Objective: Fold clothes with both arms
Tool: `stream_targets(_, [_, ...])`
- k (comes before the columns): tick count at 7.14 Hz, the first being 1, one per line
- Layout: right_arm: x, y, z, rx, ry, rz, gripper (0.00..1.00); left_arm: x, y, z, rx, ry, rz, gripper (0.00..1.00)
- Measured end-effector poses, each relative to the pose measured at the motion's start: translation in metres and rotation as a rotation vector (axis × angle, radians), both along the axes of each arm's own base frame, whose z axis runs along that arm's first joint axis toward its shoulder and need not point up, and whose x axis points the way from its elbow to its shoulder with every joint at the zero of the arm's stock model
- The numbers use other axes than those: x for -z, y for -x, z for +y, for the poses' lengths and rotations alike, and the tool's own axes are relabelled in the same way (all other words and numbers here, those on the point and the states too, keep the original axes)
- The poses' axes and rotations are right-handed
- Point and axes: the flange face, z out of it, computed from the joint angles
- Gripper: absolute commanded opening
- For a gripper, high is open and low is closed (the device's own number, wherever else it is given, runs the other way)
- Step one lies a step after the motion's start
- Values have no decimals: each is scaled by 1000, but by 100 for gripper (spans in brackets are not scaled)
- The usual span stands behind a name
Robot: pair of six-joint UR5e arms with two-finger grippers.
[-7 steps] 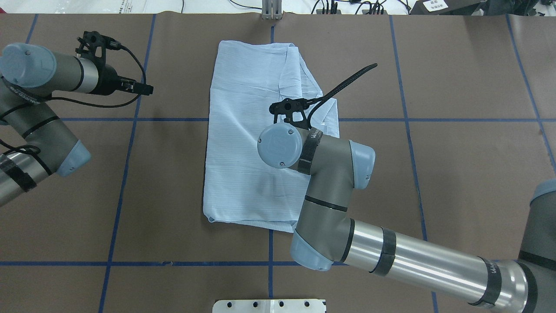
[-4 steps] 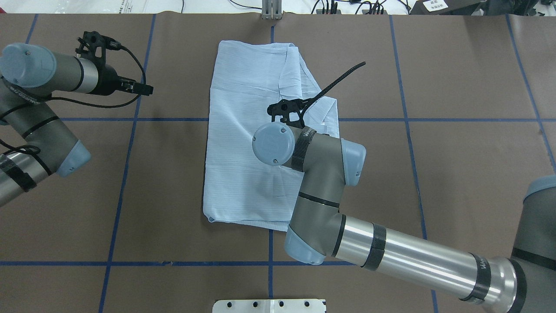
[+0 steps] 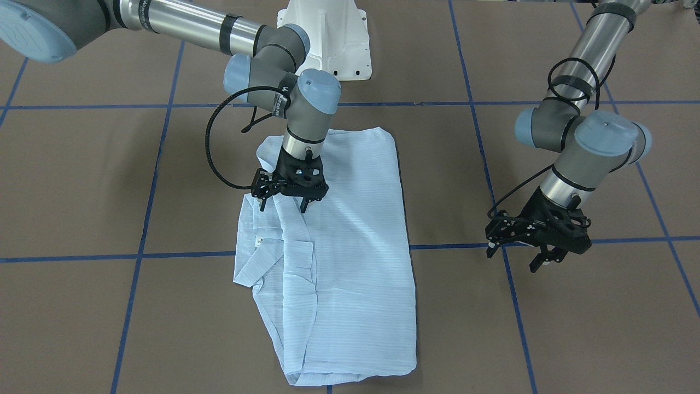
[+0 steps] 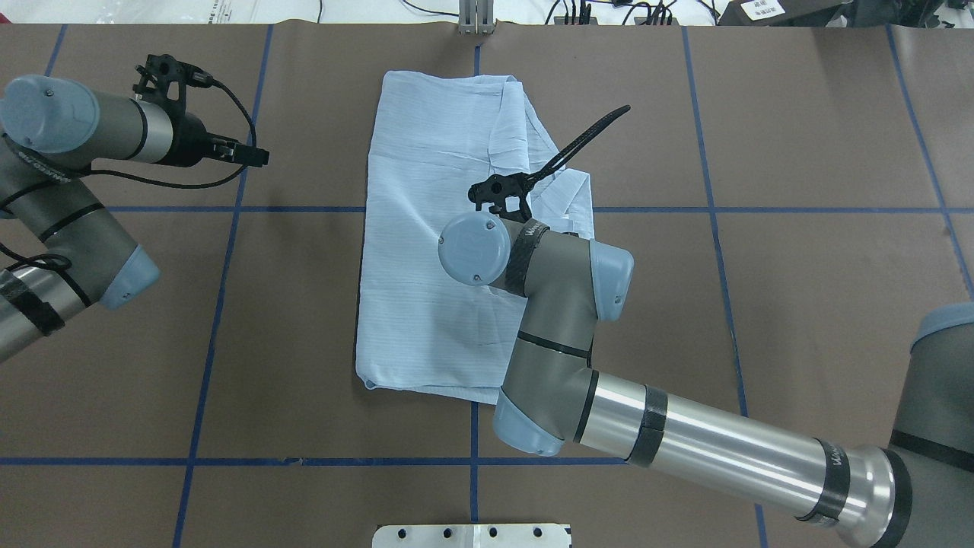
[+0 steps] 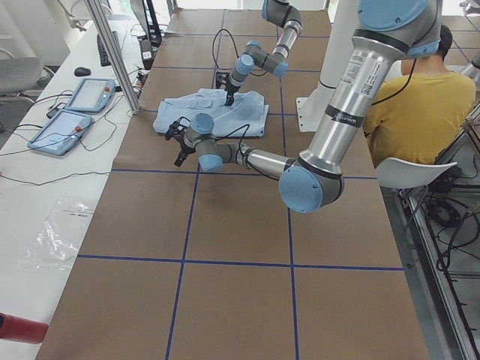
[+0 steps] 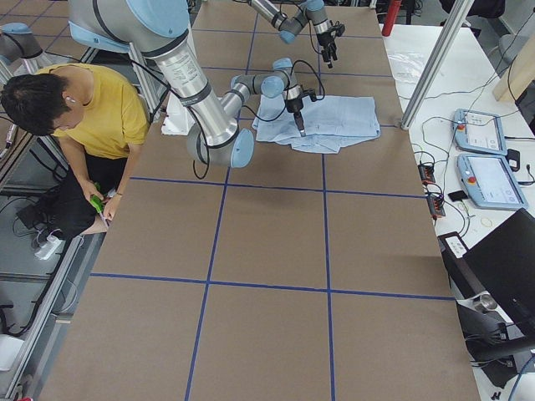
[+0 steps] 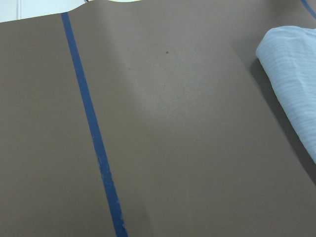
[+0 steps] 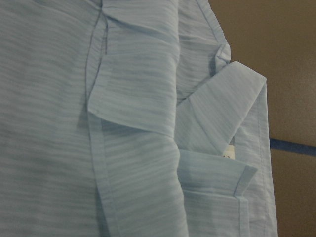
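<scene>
Right hand [image 3: 284,201] lowered over folded shirt [image 3: 350,262], fingers apart, empty; left hand [image 3: 541,249] parted, off cloth.

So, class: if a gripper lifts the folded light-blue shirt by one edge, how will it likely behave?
The shirt would probably droop and unfold, since its thin layers lie creased. It looks light. The loose cuff would likely dangle.

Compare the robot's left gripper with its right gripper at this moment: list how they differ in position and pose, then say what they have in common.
1. The right gripper hangs over the shirt; the left gripper hangs beside it, over bare table.
2. The right gripper is low over the cloth; the left gripper is held higher.
3. The right wrist view is filled with folded cloth; the left wrist view shows mostly table.

Shared: both are black, with open jaws, holding nothing.
</scene>
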Motion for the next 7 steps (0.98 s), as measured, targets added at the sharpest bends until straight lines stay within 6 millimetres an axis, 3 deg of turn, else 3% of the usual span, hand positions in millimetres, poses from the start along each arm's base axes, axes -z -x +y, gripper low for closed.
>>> stream_targets(3, [-12, -29, -31, 17, 22, 87, 100, 0, 0, 0, 0, 0, 1, 100])
stream_targets(5, [-42, -67, -58, 28, 54, 157, 100, 0, 0, 0, 0, 0, 1, 100])
stream_targets(6, [-41, -75, -65, 29, 56, 148, 100, 0, 0, 0, 0, 0, 1, 100])
stream_targets(7, [-27, -73, -66, 29, 41, 104, 100, 1, 0, 0, 0, 0, 1, 100])
